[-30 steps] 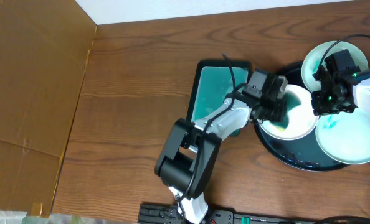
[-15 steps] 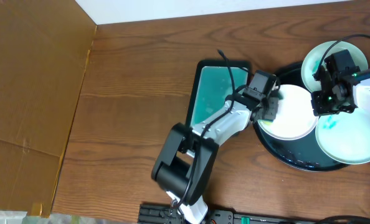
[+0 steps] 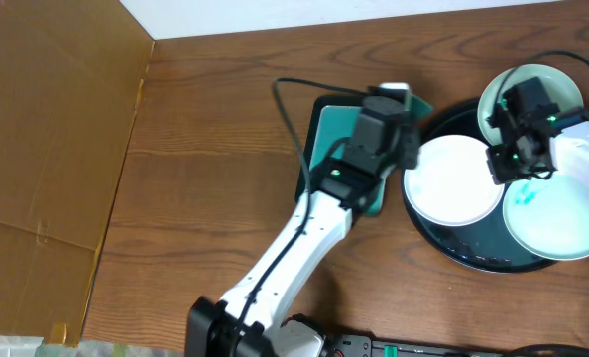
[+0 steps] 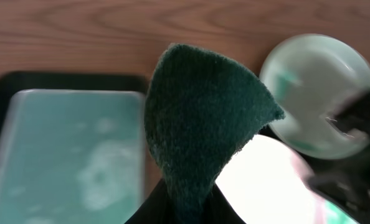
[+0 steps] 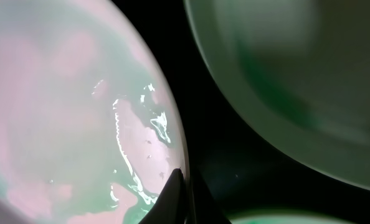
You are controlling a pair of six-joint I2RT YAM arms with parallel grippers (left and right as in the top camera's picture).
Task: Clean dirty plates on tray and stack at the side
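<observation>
The round black tray (image 3: 478, 254) holds three plates. The white plate (image 3: 451, 180) at its left looks wiped; in the right wrist view this plate (image 5: 66, 118) carries thin wet teal streaks. My right gripper (image 3: 500, 166) (image 5: 185, 182) is shut on its right rim. A second plate (image 3: 544, 87) (image 5: 297, 68) lies at the back. A third plate (image 3: 562, 218) at the right has a teal smear. My left gripper (image 3: 399, 119) (image 4: 186, 211) is shut on a dark green sponge (image 4: 200, 118) (image 3: 417, 104). It hangs above the gap between the tray and the rectangular dish.
A rectangular black-rimmed teal dish (image 3: 324, 149) (image 4: 66, 155) lies left of the tray, partly under my left arm. A brown cardboard panel (image 3: 47, 149) fills the left side. Bare wooden table (image 3: 215, 198) lies between them. Cables run near the right arm.
My left gripper lifted the sponge off the white plate and swung back and left toward the rectangular dish. The plate still has wet teal streaks. The right gripper kept its place.
</observation>
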